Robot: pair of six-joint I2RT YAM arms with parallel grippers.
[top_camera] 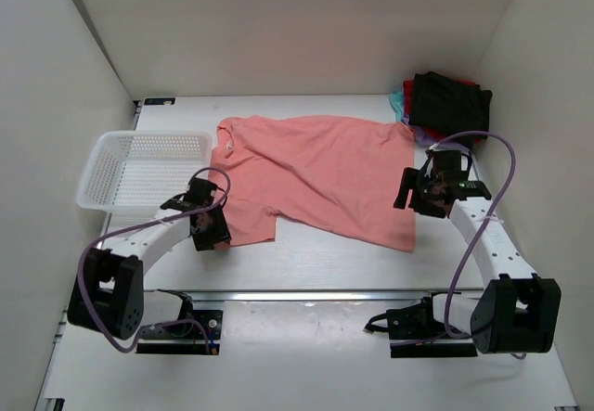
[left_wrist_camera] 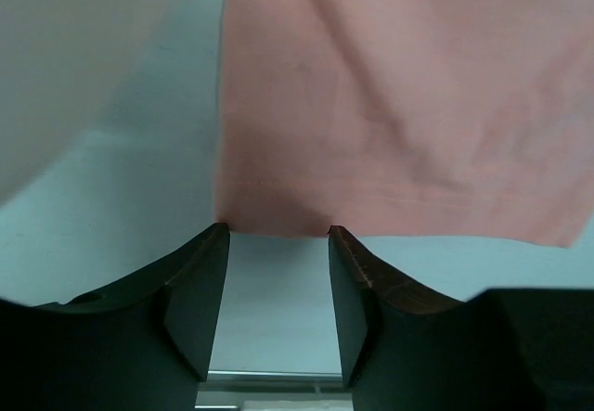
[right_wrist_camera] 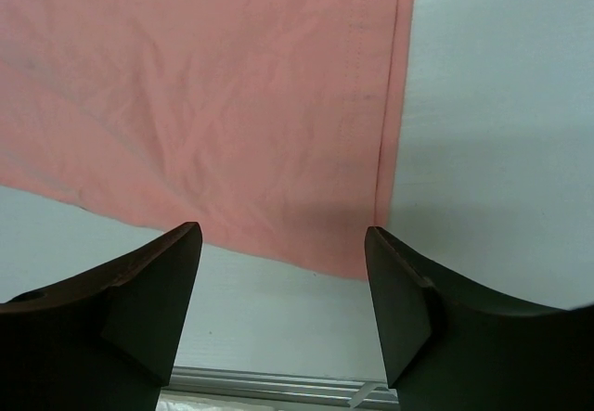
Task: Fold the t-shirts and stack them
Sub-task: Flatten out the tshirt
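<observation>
While flat on white table (top_camera: 316, 264), salmon t-shirt (top_camera: 325, 174).

Two units, left arm (top_camera: 153, 237) and right arm (top_camera: 484, 230): white link shells, black joint housings. Shoulder blocks (top_camera: 105, 298): black, bulky, rounded. Cables (top_camera: 506, 165): lavender, one per arm. Fitted left gripper (left_wrist_camera: 278, 233) and right gripper (right_wrist_camera: 283, 230): matte black fingers (left_wrist_camera: 195, 309), curved, tapering to points.

A white mesh basket (top_camera: 148, 135) sits on the table's (top_camera: 316, 263) left side; plain white walls (top_camera: 278, 21) enclose the table.
</observation>
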